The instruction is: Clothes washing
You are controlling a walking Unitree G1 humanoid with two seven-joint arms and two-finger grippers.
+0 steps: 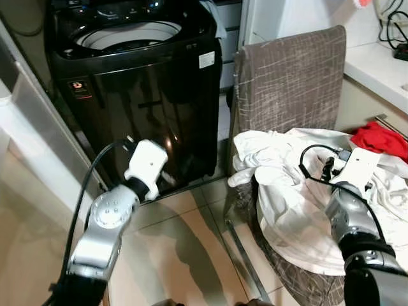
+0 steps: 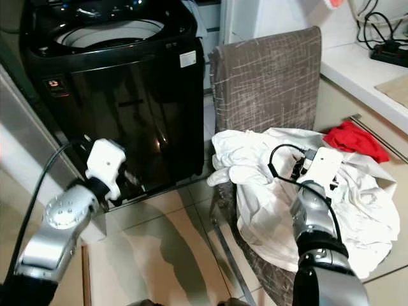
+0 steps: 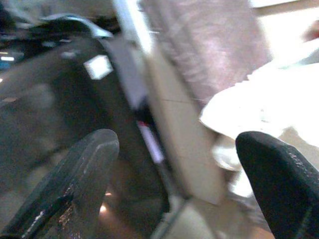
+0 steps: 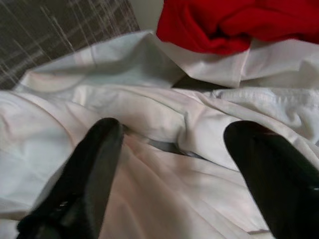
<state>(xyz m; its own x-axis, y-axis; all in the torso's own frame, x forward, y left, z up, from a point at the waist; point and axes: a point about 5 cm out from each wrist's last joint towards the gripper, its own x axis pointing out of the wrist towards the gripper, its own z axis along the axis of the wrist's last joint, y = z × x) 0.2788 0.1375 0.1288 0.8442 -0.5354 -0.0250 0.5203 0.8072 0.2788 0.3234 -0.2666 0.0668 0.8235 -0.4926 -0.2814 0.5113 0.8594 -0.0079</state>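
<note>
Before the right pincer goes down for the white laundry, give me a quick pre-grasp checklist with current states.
1. Right pincer open: ok.
2. Right pincer above the white laundry, nothing held: ok.
3. Red garment apart from the fingers: ok.
4. Washer lid open, drum showing: ok.
5. Left pincer open, near the washer front, away from the pile: ok.
6. Drum contents: cannot tell.

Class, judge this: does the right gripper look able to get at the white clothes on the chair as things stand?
Probably yes. The right gripper hangs open just above the white clothes, and nothing lies between them.
</note>
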